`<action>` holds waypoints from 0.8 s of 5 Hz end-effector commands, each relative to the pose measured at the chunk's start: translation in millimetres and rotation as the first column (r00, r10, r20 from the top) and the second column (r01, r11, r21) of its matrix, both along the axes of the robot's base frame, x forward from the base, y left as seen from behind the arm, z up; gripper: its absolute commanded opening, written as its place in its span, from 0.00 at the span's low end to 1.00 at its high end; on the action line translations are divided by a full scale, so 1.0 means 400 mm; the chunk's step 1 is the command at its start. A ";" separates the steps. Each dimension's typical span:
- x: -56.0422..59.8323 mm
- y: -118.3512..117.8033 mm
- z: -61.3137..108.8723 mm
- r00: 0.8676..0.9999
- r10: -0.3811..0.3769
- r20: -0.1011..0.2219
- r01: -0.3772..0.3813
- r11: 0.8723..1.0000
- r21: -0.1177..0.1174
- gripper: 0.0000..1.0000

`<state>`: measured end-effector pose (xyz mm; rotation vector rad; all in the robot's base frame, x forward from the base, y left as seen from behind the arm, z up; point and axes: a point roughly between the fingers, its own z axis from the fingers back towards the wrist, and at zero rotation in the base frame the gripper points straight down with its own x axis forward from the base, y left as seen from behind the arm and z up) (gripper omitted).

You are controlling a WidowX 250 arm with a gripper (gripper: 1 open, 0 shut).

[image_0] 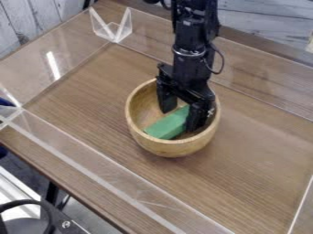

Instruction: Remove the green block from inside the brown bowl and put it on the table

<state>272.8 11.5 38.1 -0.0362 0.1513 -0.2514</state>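
black jointed arm [192, 27], boxy black two-fingered gripper [182, 101], thin dark cables

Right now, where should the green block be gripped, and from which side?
Grip the green block across its narrow width near the middle, coming straight down from above: it lies slanted inside the brown bowl, whose thick rim blocks side approaches. The open gripper already straddles it.

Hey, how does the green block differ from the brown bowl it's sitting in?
The green block is a bright green, straight-edged bar; the brown bowl is round, light wood with visible grain. The block is much smaller and lies slanted inside the bowl, which sits upright on the table. Both are under the open gripper.
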 end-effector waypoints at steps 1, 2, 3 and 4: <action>0.021 0.011 0.032 0.998 0.009 0.056 -0.009 1.000 0.007 1.00; 0.020 0.013 0.025 0.999 0.012 0.050 -0.012 1.000 0.008 1.00; 0.020 0.014 0.024 0.999 0.014 0.049 -0.015 1.000 0.008 1.00; 0.019 0.015 0.019 0.999 0.017 0.044 -0.018 1.000 0.009 1.00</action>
